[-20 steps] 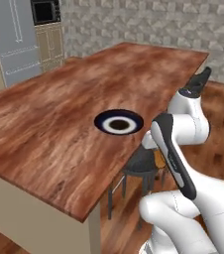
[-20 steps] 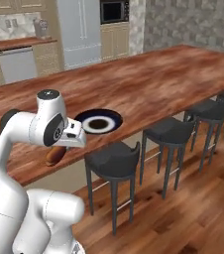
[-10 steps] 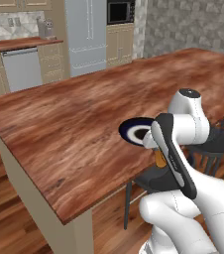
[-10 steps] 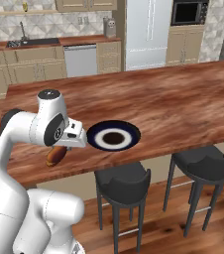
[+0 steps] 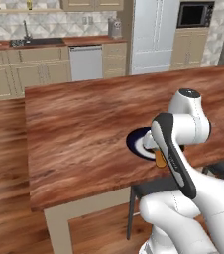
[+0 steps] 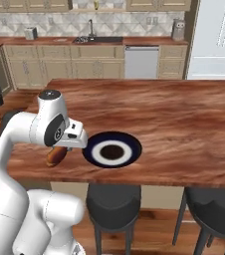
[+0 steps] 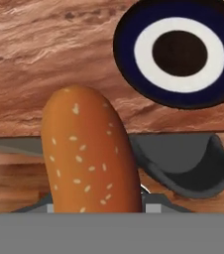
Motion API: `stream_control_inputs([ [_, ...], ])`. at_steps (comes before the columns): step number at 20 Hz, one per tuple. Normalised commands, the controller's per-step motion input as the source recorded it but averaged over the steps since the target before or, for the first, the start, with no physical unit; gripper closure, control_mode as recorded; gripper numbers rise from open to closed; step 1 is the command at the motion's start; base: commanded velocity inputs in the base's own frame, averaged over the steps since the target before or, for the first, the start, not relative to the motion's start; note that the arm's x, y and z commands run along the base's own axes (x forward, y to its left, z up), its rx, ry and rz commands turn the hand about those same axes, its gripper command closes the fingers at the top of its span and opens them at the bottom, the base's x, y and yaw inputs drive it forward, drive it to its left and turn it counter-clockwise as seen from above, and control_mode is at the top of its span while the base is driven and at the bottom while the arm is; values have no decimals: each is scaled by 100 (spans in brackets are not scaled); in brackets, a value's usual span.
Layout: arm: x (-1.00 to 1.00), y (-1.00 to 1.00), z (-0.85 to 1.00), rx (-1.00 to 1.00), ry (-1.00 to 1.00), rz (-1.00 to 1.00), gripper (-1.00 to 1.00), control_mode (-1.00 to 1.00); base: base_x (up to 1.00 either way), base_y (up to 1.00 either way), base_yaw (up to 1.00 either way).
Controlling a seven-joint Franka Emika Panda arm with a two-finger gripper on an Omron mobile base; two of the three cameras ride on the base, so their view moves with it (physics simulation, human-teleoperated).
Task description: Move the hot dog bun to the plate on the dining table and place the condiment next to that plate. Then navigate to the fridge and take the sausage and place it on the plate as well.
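You have the hot dog bun (image 7: 86,154) in the gripper (image 6: 64,148): in the hand view the brown, seeded bun rises from between the fingers, so the jaws are closed around it at a narrow width. In the right base view the bun (image 6: 55,155) hangs just under the hand, at the near edge of the dining table (image 6: 184,129), a little to the left of the plate (image 6: 112,149). In the left base view you see only a small orange-brown part of the bun (image 5: 160,159), beside the arm, close to the plate (image 5: 136,141). The plate is dark blue with a white ring and a dark centre, it lies flat on the wooden table near the edge, and it has nothing on it. Below the table edge there are dark stools (image 6: 114,201); one seat shows also in the hand view (image 7: 188,161). Behind the table you see the kitchen: the cabinets with the sink (image 6: 97,39), the dishwasher (image 5: 85,62), the white fridge (image 5: 152,34) and the microwave (image 5: 195,14).
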Motion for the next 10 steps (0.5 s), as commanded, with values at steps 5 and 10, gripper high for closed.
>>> stream_control_inputs([
  [5, 0, 0, 0, 0, 0, 0, 100, 100, 37, -52, 38],
  [10, 74, -24, -28, 0, 0, 10, 100, -100, 0, 0, 0],
])
